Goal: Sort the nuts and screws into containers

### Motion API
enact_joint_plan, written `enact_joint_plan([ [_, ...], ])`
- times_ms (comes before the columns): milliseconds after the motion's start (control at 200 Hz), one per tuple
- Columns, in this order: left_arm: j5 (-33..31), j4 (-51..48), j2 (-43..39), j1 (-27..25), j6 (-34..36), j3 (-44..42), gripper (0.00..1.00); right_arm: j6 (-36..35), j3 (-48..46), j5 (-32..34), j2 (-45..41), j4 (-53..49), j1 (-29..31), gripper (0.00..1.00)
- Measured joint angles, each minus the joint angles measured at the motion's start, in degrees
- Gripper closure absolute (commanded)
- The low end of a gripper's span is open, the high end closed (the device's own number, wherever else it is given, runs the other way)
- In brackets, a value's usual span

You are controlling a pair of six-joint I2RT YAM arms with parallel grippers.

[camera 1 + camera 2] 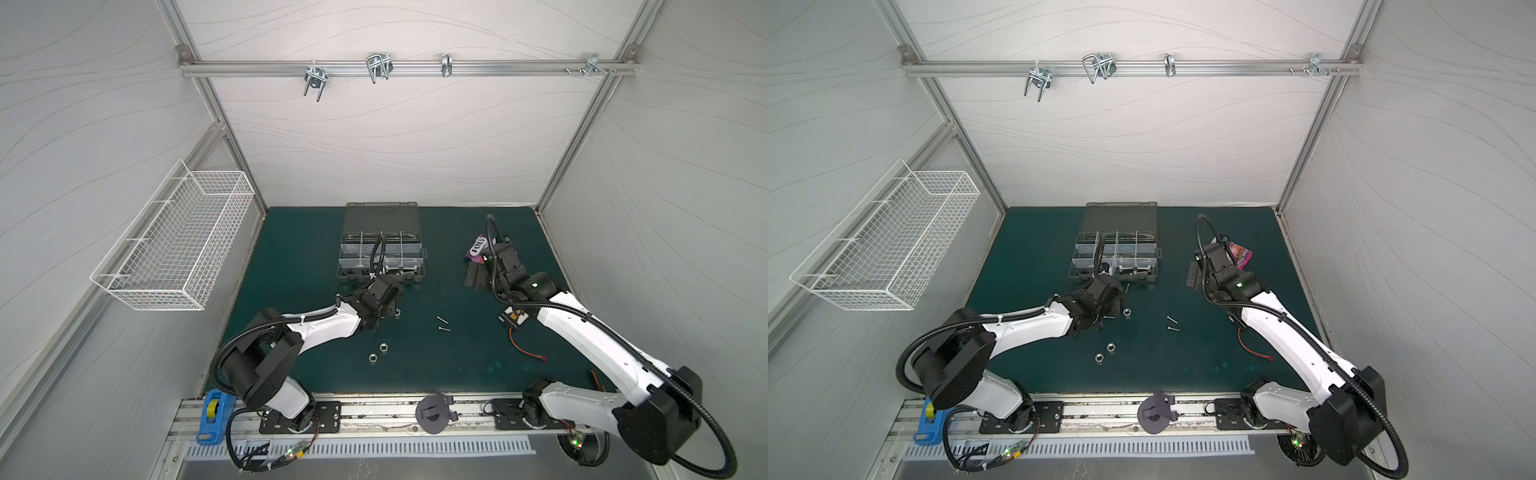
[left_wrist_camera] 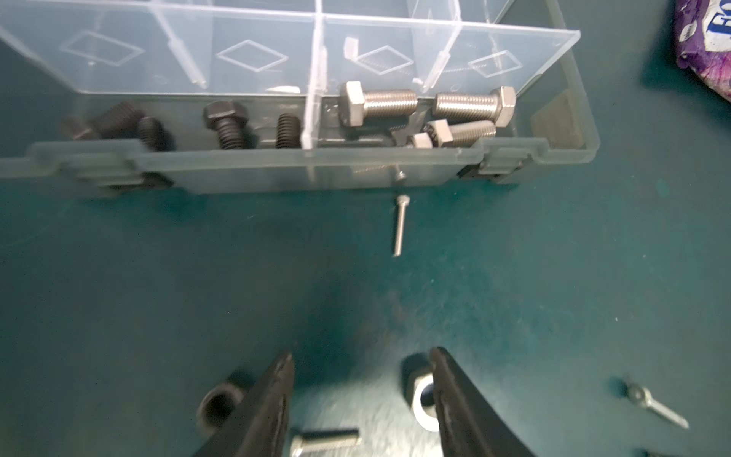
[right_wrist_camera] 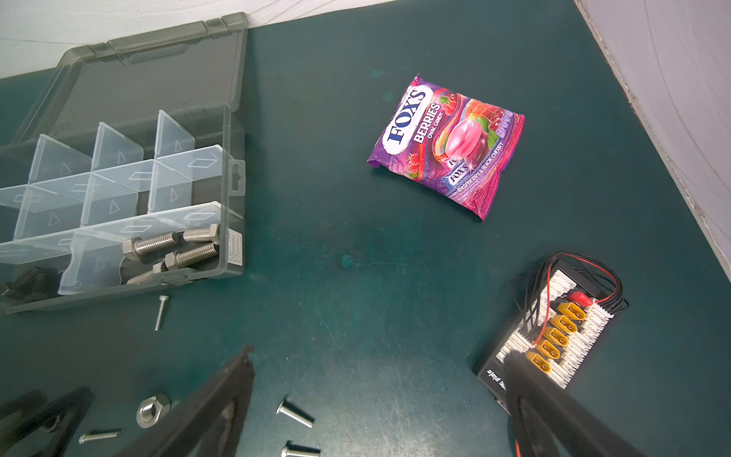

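Green tabletop (image 1: 436, 365) floors your booth, and the grey case (image 1: 380, 214) lies open at 12 o'clock in both top views. Your left jaws stand apart, low over the tabletop just at 6 o'clock of the case, and grasp nothing. A silver bolt (image 2: 324, 440) lies in the gap between them, with its long axis running from one jaw toward the other rather than along them. A silver nut (image 2: 420, 395) sits just inside one jaw, at 3 o'clock of the bolt in the top views. A black nut (image 2: 218, 407) lies just outside the other jaw. Your right jaws hang spread wide and empty, well apart at 3 o'clock, so the left arm is much the nearer. If you close the left jaws as they stand, they would probably catch the bolt end to end, so consider turning the wrist first. Some other silver bolts (image 2: 427, 114) lie in the compartment at the case's 5 o'clock corner.
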Motion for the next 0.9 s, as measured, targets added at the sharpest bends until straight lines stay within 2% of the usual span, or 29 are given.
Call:
enact_joint_plan([
  [325,-1.33,5.49,11.02,0.0,1.14,4.59,0.48,0.02,0.07,-0.02,0.7,-0.07,-0.55,0.01],
  [900,-1.46,5.51,20.0,0.02,2.73,12.9,0.56,-0.04,0.13,-0.02,0.87,-0.04,-1.27,0.01],
])
